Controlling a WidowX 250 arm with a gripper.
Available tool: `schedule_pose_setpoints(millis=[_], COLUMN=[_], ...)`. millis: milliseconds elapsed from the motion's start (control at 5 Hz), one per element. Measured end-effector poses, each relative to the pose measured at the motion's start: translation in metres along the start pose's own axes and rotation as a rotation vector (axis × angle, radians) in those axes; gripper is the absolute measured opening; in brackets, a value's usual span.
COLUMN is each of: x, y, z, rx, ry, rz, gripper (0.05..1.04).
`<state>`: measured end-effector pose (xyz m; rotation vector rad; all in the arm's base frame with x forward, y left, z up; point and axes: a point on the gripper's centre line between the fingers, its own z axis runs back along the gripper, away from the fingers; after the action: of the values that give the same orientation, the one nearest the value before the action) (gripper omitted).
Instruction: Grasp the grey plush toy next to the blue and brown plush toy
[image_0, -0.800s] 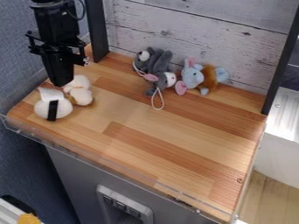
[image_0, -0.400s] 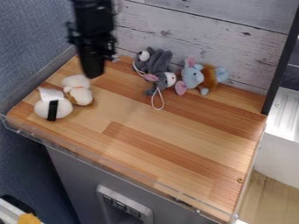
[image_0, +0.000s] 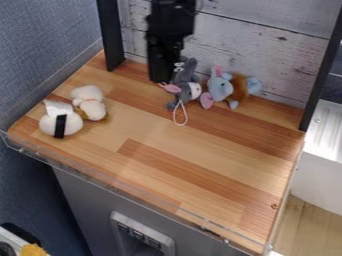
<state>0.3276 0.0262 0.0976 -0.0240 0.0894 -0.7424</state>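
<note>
- The jaws: I cannot tell whether they are open or closed on the black gripper (image_0: 161, 80), which hangs pointing down near the back edge of the wooden counter (image_0: 194, 170), left of that edge's middle.
- Nearest to it is a gray plush toy (image_0: 185, 80), just beside its tip on the right in this view. Whether they touch is unclear, as the gripper hides part of that spot.
- The gray toy has soft, fuzzy fabric, a white muzzle and a pink ear at its left. A thin white cord loop (image_0: 175, 116) lies below it on the wood.
- To its right, also by the back edge, sits a light blue plush toy (image_0: 220, 87) with pink ears. Brown fur (image_0: 240, 89) shows directly behind it, with more pale blue at the far side.
- Near the left corner, a cream plush toy (image_0: 89, 102) with a thin reddish band lies beside a round white toy (image_0: 48, 124) wearing a black stripe and a white flap on top.
- The counter is striped in light and reddish wood, with a clear plastic rim (image_0: 127, 186) along its front edge and a gray cabinet (image_0: 87, 200) below.
- Behind rises a wall of whitewashed planks (image_0: 260, 45) between black posts; a blue-gray textured wall (image_0: 43, 45) is at left.
- Beyond the right edge stands a white unit (image_0: 322, 165) on a pale wooden floor (image_0: 304, 227).
</note>
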Motion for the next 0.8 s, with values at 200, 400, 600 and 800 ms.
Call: schedule_pose_setpoints(millis=[200, 400, 600, 800], x=[0.026, 0.043, 0.051, 0.058], y=[0.001, 0.009, 0.016, 0.022], z=[0.000, 0.003, 0.006, 0.010], rx=[0.009, 0.018, 0.015, 0.015], ry=[0.007, 0.009, 0.012, 0.012], rz=[-0.133, -0.116, 0.017, 0.171], gripper=[0.526, 0.838, 0.989, 0.991])
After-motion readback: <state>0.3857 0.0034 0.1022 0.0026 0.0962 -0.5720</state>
